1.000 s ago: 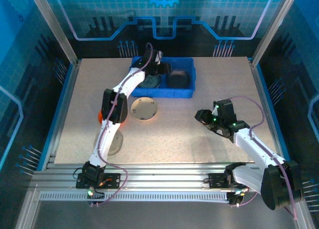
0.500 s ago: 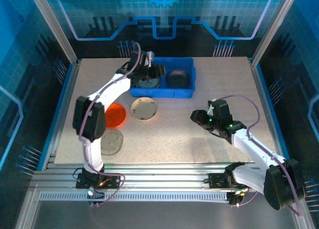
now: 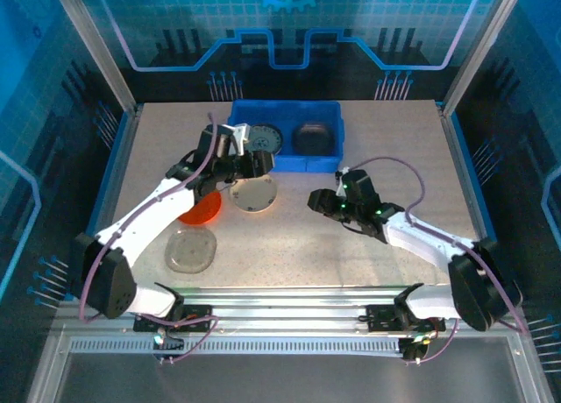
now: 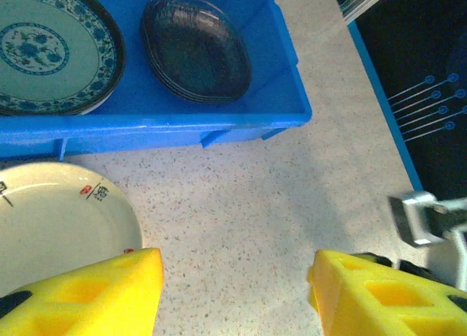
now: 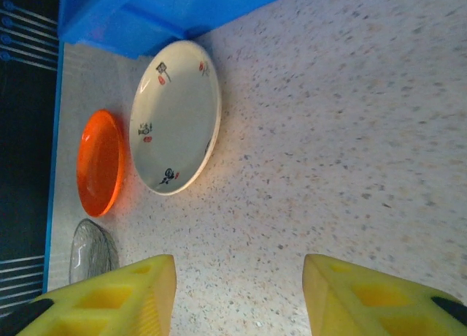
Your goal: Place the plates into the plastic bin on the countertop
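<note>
Reading from the left, we find three plates lying flat on the countertop (image 3: 394, 158), all on the near side of the bin (image 3: 285, 165). A clear glass plate (image 3: 191, 250) lies farthest from the bin, an orange plate (image 3: 198, 212) is nearer, and a cream plate (image 3: 253, 193) sits just in front of the bin's front wall.

The left gripper (image 4: 235, 277) hangs over the countertop between the cream plate and that wall. Its yellow fingers (image 4: 87, 296) are spread wide with nothing between them.

Inside the bin, a blue-patterned plate (image 4: 44, 51) fills the left half and a stack of dark glass plates (image 4: 197, 47) the right.

The right gripper (image 5: 241, 292) is to the right of the cream plate, well in front of the bin. It is likewise parted and empty, and it faces the three loose plates.

We judge all of these to be stiff, smooth and breakable, and light enough for one arm. Lying flat, each offers only its rim as a hold (the raised lip of the cream plate looks the easiest). We would pinch across that lip, one finger sliding under the edge. A glazed surface may slip, so the hold should go deep rather than hard. The glass plate sits lowest and looks hardest to get under. Each plate should be lowered onto those already in the bin, not dropped.
</note>
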Available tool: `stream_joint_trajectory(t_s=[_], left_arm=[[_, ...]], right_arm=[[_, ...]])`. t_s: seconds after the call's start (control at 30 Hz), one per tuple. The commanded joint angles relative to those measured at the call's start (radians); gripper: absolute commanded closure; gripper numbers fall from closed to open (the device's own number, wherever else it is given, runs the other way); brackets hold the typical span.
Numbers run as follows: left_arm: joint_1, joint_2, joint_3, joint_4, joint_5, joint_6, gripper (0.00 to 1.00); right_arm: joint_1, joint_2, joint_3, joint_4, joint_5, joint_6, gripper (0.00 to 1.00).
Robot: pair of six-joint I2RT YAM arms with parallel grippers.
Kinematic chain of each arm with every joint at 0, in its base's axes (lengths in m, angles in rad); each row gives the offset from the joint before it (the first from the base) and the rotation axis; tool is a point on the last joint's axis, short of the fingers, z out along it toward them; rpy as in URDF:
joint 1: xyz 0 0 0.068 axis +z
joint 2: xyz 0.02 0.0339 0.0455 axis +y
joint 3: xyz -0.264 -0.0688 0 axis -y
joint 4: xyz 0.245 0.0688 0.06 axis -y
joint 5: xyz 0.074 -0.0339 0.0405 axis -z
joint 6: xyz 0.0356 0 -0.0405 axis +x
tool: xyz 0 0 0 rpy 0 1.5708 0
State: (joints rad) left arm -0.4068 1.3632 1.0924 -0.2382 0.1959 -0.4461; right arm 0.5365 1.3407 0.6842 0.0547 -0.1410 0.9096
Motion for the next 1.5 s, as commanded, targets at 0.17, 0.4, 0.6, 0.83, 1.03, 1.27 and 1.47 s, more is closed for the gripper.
stream_joint_trajectory(t_s=[0.17, 0.4, 0.6, 0.83, 1.03, 1.27, 1.47], left_arm=[[0.0, -0.178, -0.215, 0.029, 0.011, -0.069, 0.43], [-0.004, -0.266, -0.367, 0.105, 0.018, -0.15, 0.44], [-0.006, -0.294, -0.446, 0.144, 0.027, -0.178, 0.43], [-0.005, -0.305, -0.506, 0.188, 0.033, -0.197, 0.42], [-0.005, -0.305, -0.522, 0.195, 0.025, -0.192, 0.41], [-0.006, -0.29, -0.53, 0.207, 0.02, -0.186, 0.41], [-0.005, -0.275, -0.532, 0.214, 0.021, -0.186, 0.41]], right_arm=[[0.063, 0.189, 0.116, 0.156, -0.012, 0.012, 0.6], [0.084, 0.342, 0.19, 0.202, -0.047, 0.029, 0.64], [0.092, 0.453, 0.269, 0.242, -0.07, 0.055, 0.65], [0.099, 0.552, 0.324, 0.253, -0.081, 0.092, 0.65], [0.1, 0.602, 0.344, 0.245, -0.083, 0.126, 0.66], [0.1, 0.636, 0.363, 0.235, -0.084, 0.139, 0.67], [0.099, 0.672, 0.392, 0.221, -0.087, 0.146, 0.68]])
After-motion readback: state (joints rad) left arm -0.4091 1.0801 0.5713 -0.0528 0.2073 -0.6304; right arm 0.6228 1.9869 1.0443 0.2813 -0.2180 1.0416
